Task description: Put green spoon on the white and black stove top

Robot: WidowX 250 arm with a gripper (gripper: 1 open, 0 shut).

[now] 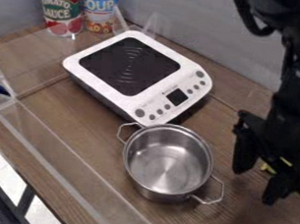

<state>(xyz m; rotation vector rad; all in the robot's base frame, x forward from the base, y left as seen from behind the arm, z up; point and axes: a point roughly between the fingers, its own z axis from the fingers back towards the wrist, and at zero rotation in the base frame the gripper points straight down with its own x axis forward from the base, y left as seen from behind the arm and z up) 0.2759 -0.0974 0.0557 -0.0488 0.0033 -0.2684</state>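
Scanning from the wooden table (59, 126) down, we saw the white and black stove top (134, 73) sitting bare, the steel pot (169, 163) just in front of it, two cans (80, 7) at the back against a grey wall. The gripper (267, 176) hung at the right edge, fingers parted, nothing between them. The green spoon was mostly hidden under the arm. We judged the risk: a blind descent could clip the spoon sideways or nudge the pot's handle.
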